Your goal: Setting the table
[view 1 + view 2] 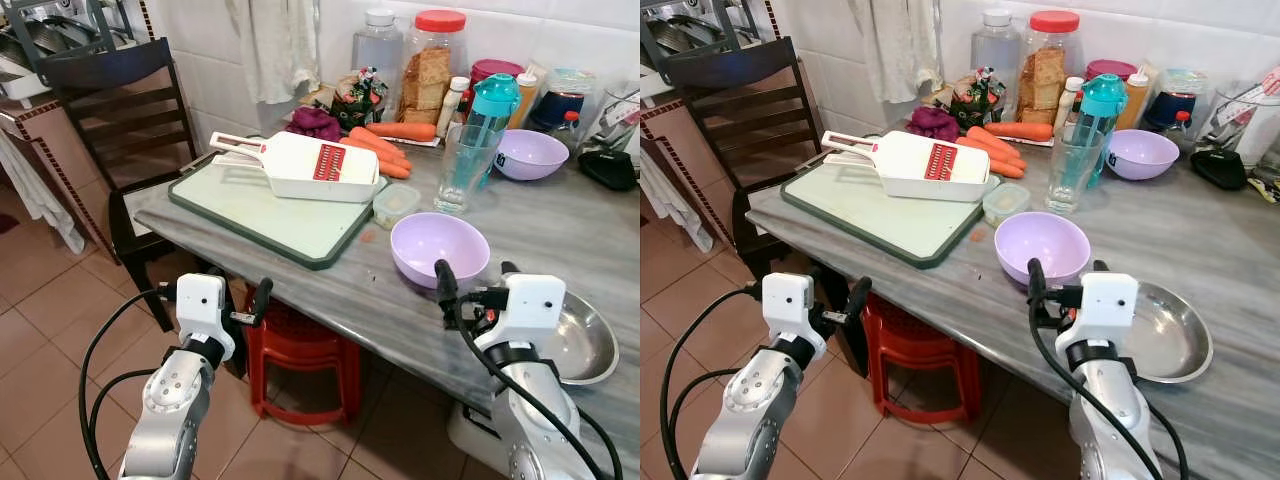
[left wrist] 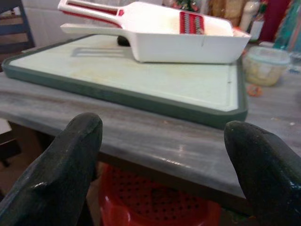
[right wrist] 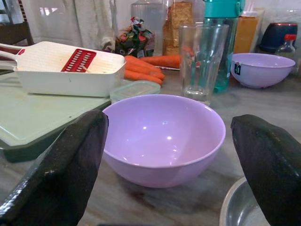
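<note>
I have the right hand [image 1: 470,285] spread wide at the near purple bowl [image 1: 439,247], which sits on the desk [image 1: 600,230] just beside the steel plate [image 1: 585,345]. My left hand [image 1: 240,305] is also wide, at the desk's edge facing the green cutting board [image 1: 270,205] and white slicer [image 1: 300,165].

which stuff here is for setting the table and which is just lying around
For the job:
near purple bowl
far purple bowl
steel bowl
drinking glass
right gripper, open before the near bowl

Lying about:
cutting board
white slicer
carrots
jars
teal bottle
</note>
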Robot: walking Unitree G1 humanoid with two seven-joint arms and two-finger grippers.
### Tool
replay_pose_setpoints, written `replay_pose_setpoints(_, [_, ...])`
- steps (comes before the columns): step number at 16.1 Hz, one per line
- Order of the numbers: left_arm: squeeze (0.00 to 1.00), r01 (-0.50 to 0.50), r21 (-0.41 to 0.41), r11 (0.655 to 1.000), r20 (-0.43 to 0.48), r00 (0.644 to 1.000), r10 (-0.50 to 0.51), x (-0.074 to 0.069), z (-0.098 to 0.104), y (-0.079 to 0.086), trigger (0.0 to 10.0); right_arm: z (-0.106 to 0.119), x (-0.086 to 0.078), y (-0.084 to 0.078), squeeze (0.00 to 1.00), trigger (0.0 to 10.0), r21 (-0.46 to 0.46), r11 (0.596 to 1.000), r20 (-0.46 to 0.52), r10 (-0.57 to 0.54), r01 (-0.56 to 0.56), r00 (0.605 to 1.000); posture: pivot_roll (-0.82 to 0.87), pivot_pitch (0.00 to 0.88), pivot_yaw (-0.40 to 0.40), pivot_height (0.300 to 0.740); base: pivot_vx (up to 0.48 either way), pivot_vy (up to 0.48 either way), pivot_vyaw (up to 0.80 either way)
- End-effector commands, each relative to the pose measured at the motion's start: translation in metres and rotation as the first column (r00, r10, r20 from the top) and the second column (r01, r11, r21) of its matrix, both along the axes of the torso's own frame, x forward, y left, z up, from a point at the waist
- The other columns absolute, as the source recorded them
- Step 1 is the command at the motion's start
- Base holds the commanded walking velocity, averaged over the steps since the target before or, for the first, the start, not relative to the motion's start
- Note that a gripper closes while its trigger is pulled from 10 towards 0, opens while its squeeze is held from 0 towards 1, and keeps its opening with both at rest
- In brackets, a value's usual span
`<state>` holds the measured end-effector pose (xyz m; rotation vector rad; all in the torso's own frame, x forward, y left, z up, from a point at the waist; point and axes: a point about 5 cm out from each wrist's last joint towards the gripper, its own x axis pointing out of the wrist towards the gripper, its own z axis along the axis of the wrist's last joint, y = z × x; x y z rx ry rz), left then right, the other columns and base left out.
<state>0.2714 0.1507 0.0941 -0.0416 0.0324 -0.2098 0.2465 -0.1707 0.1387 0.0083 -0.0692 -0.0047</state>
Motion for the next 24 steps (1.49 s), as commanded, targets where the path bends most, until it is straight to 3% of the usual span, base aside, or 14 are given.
replay_pose_setpoints(1, [0.0,-0.007,0.021,1.0,-0.022,1.0,0.007,0.002,-0.002,-0.001,10.0,-0.002,0.001,-0.001,0.0,10.0,0.002,1.0,-0.013,-0.003,0.003,1.0,0.0,0.0,0.025,0.74,0.0,0.0,-0.73])
replay_pose_setpoints(5, [0.0,-0.012,0.026,1.0,-0.035,0.999,0.013,0.004,-0.003,-0.002,10.0,0.0,0.004,0.0,0.0,10.0,0.014,1.0,-0.006,0.0,0.0,1.0,0.0,0.0,0.016,0.74,0.0,0.0,-0.72])
replay_pose_setpoints(11, [0.0,-0.005,0.056,0.998,-0.04,0.999,0.007,0.006,-0.002,-0.002,10.0,-0.001,0.006,0.002,0.0,10.0,-0.022,1.0,-0.012,-0.021,0.021,1.0,0.0,0.0,0.021,0.74,-0.174,0.0,0.0])
replay_pose_setpoints(16, [0.0,0.003,0.065,0.998,-0.051,0.999,0.0,0.008,-0.004,-0.001,10.0,-0.005,0.009,0.001,0.0,10.0,0.041,0.999,-0.023,-0.027,0.028,0.999,0.01,0.0,0.021,0.74,-0.294,0.0,0.0])
replay_pose_setpoints(24, [0.0,0.016,0.066,0.998,-0.059,0.998,-0.012,0.008,-0.005,-0.003,10.0,-0.003,0.014,0.002,0.0,10.0,0.033,0.999,-0.018,-0.036,0.037,0.999,0.01,0.0,0.019,0.74,-0.298,0.0,0.0])
